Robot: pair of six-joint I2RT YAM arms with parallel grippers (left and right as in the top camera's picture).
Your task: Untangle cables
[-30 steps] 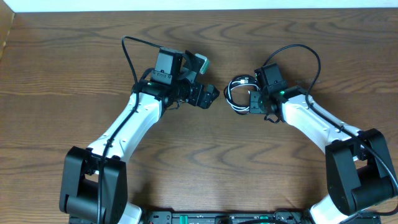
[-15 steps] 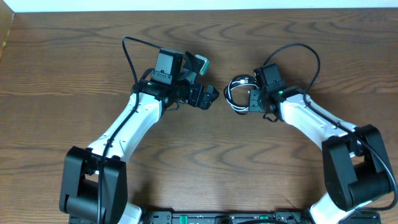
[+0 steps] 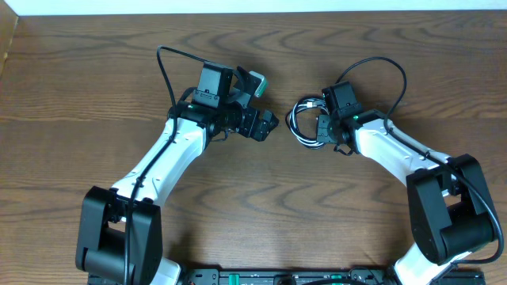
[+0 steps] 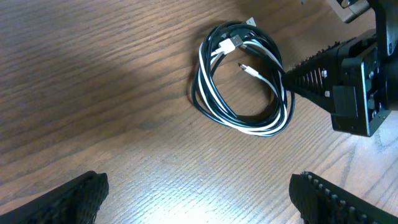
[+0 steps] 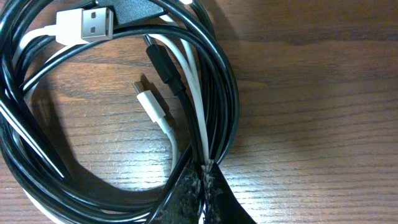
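The cables (image 3: 303, 124), one black and one white, lie coiled together in one small loop on the wooden table, between the two arms. My right gripper (image 3: 318, 127) sits at the loop's right edge. In the right wrist view its fingertips (image 5: 193, 186) are pressed together, with the white cable (image 5: 198, 118) running down into the seam and black cable strands (image 5: 227, 93) alongside. A white USB plug (image 5: 84, 25) and two small plugs lie inside the loop. My left gripper (image 3: 263, 101) hovers left of the loop, wide open and empty, and its wrist view shows the coil (image 4: 261, 129) ahead.
Bare wooden tabletop (image 3: 95, 71) surrounds the coil. A pale strip (image 3: 253, 6) runs along the table's far edge. Thick black arm wires arch above each wrist (image 3: 380, 62).
My right gripper's fingers have closed together on the coil's right edge. The loop shifted slightly. The left arm has hardly moved.
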